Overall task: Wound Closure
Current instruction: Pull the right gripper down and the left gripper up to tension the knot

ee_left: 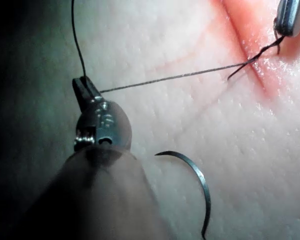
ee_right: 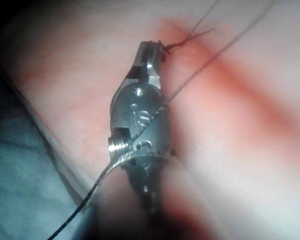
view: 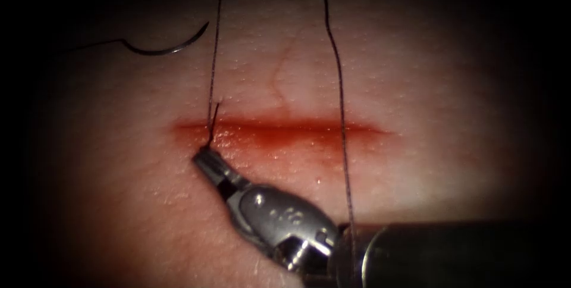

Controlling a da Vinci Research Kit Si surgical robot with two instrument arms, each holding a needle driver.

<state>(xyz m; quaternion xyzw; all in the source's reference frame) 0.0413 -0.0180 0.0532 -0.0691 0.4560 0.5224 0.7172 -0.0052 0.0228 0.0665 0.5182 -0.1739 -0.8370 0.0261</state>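
Observation:
The tissue (view: 416, 85) carries a horizontal red cut (view: 285, 130). At the cut's left end my right tool (view: 204, 156) has its jaws shut on the short tail of thread (ee_right: 172, 46) where it leaves the stitch. My left tool (ee_left: 84, 86) is shut on the long thread (ee_left: 165, 77), which runs taut to that same stitch (ee_left: 250, 62). In the endoscope view this strand (view: 214, 44) rises from the stitch to the top edge. The curved needle (view: 169, 49) lies free on the tissue beyond the cut, far left, held by neither tool; it also lies near the left tool's shaft (ee_left: 197, 175).
A second strand of thread (view: 340, 97) comes down from the top edge, crosses the cut right of centre and drapes over the right tool's shaft (view: 452, 252). Red fluid (view: 267, 139) wets the cut's edges. Another thread end trails from the needle (view: 95, 44).

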